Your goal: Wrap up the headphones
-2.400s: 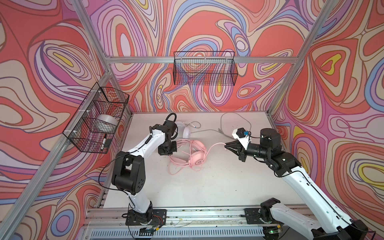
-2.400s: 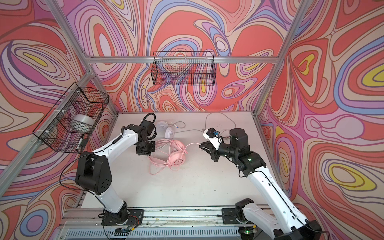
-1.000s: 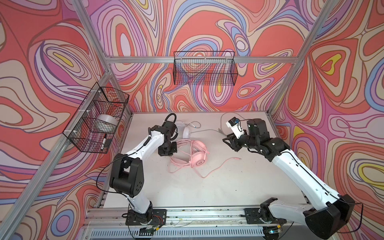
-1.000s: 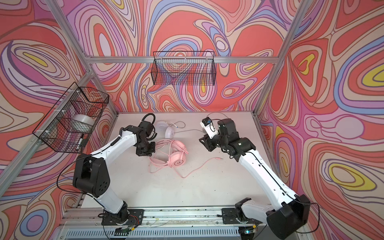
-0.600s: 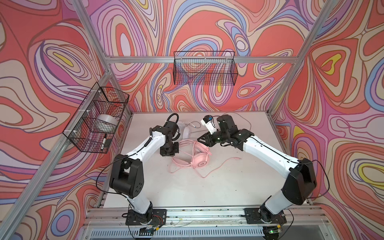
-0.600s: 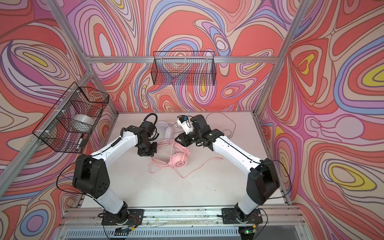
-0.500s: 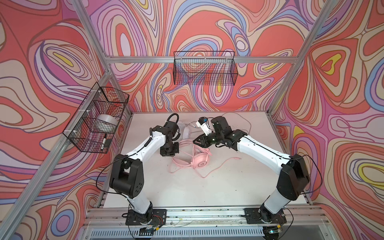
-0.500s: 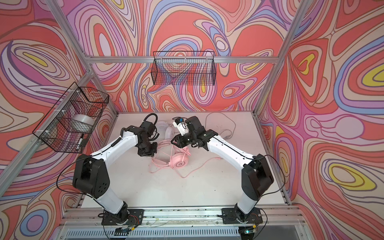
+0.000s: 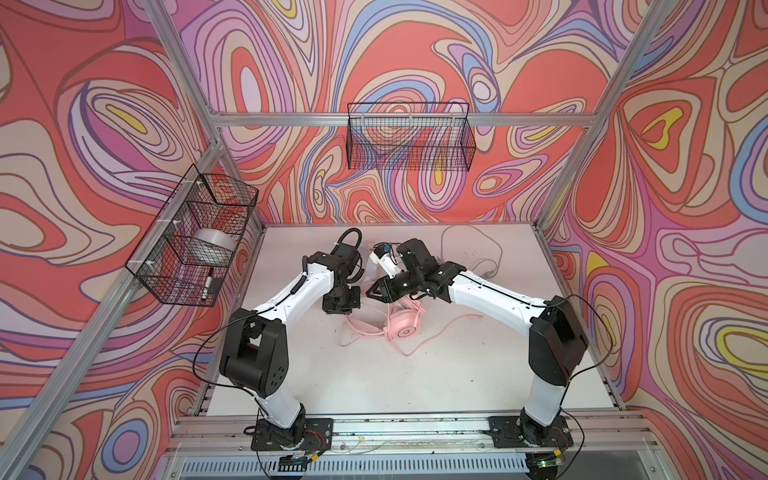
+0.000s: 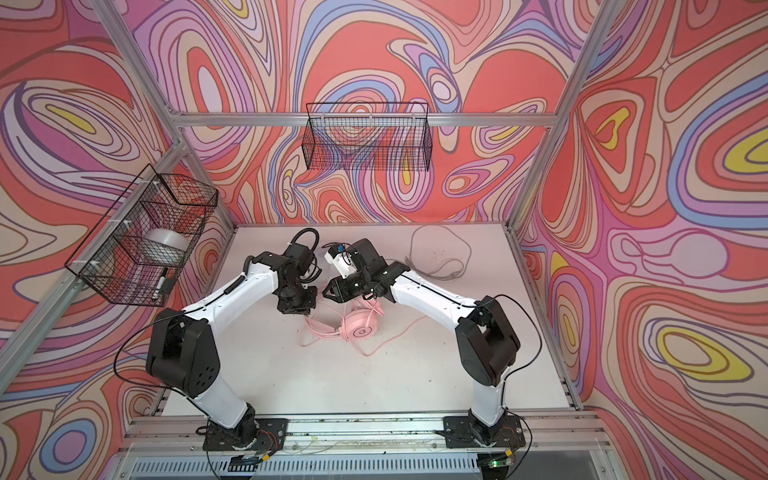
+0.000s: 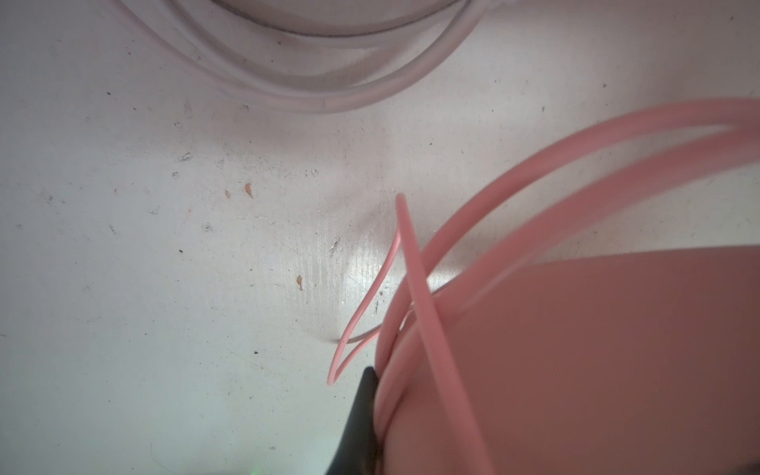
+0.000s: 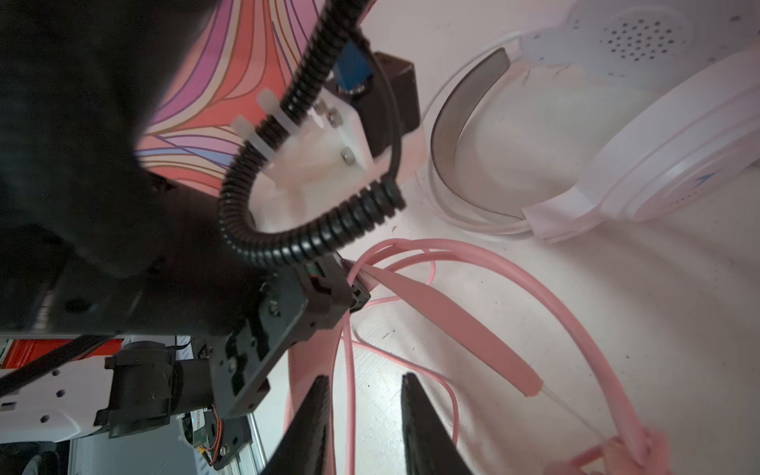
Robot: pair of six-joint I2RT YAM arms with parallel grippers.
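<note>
left gripper [image 12: 357,293] clamped on the band of the pink headphones [image 9: 405,330] | right gripper [image 12: 365,376] jaws apart, pink cord [image 12: 349,366] running between em | white headphones [image 12: 658,164] just on the far side

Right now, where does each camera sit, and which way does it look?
Both top views: high above the arm bases, looking down on the table, both whole arms, left gripper and right gripper by the pink headphones.
Left wrist: low over the table, facing the pink headphones; one black fingertip shows.
Right wrist: faces the left gripper; its own open fingers show.
Shared: pink headphones.
</note>
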